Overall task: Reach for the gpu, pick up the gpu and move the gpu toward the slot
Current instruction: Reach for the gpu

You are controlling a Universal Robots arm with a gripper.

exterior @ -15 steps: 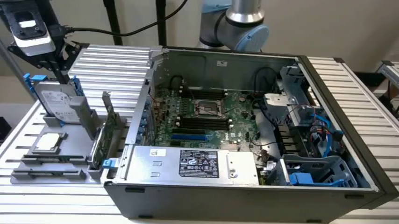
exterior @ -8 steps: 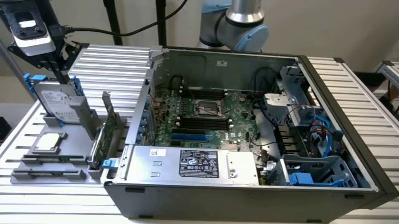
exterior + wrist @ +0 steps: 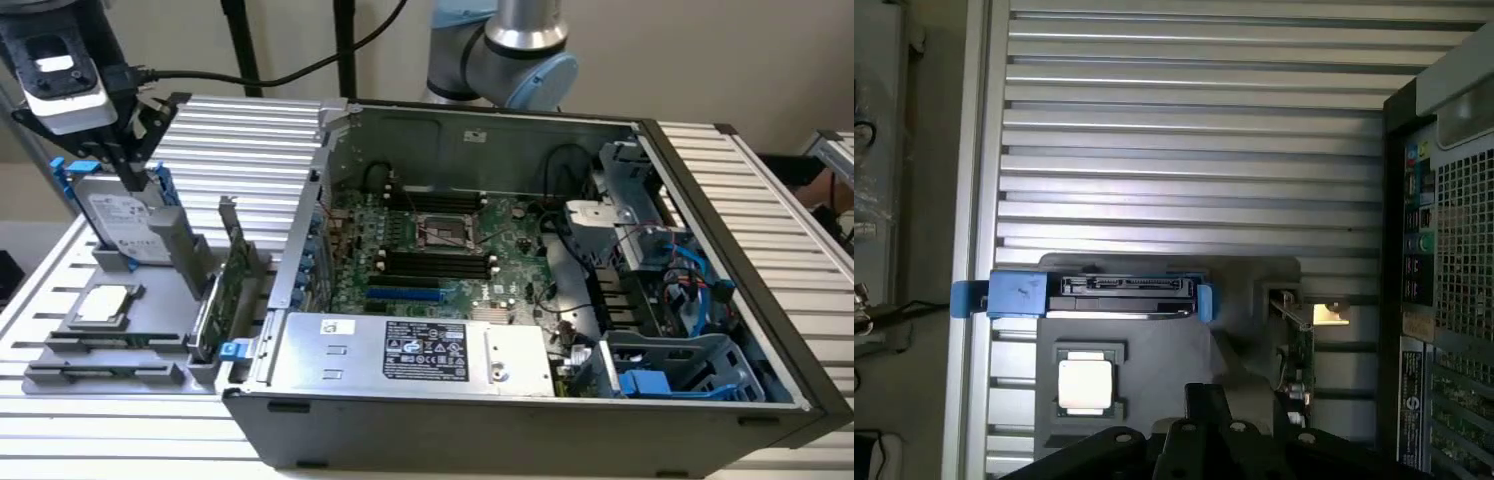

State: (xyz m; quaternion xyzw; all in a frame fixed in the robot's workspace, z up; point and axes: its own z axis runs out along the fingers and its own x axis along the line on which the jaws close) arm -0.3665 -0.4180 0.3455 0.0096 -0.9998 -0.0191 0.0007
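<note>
The gpu [image 3: 242,272] is a thin green card standing on edge in a grey fixture [image 3: 80,352], with its silver bracket [image 3: 227,215] pointing up. In the wrist view the gpu [image 3: 1300,352] is seen edge-on, its bracket tab [image 3: 1328,314] catching the light. My gripper [image 3: 134,180] hangs over the grey hard drive [image 3: 118,215] with blue rails, to the exterior view's left of the gpu and apart from it. Its fingers meet at the tips and hold nothing. In the wrist view the gripper [image 3: 1206,396] is over the fixture between the processor chip [image 3: 1086,385] and the gpu.
The open computer case [image 3: 534,420] lies to the exterior view's right of the fixture, with the motherboard [image 3: 454,250] and a blue slot [image 3: 400,295] inside. The case's rear panel [image 3: 1444,250] borders the fixture. The processor chip [image 3: 107,305] rests near the hard drive [image 3: 1119,290]. All stands on a ribbed metal table [image 3: 254,140].
</note>
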